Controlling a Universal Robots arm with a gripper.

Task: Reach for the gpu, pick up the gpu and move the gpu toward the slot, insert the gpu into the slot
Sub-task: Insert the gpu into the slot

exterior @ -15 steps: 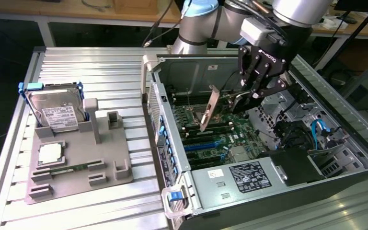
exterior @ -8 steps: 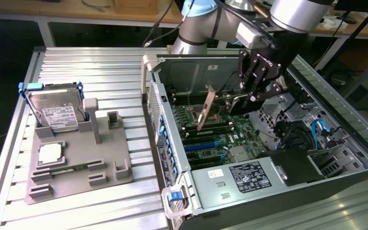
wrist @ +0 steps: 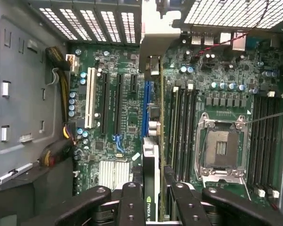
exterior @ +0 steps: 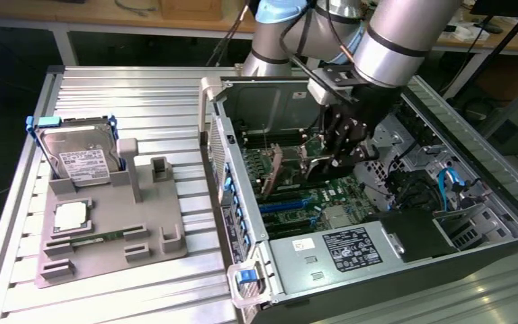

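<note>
The gpu [exterior: 288, 164] hangs inside the open computer case, and my gripper [exterior: 338, 154] is shut on it from above. In the wrist view the gpu [wrist: 151, 188] shows edge-on, with a black shroud, a green label and its silver bracket toward the case's rear wall. It sits between my two black fingers [wrist: 131, 202] of the gripper [wrist: 153, 209]. The blue slot [wrist: 146, 106] runs along the motherboard just beside the card's edge and parallel to it. From the exterior view the slot [exterior: 284, 201] lies below the card.
Black memory sockets [wrist: 181, 127] and the square processor socket [wrist: 221, 146] flank the card. A white slot [wrist: 89, 103] lies further off. The case walls [exterior: 218, 155] hem in the arm. Outside, a grey holder [exterior: 115, 229] carries a hard drive [exterior: 79, 158].
</note>
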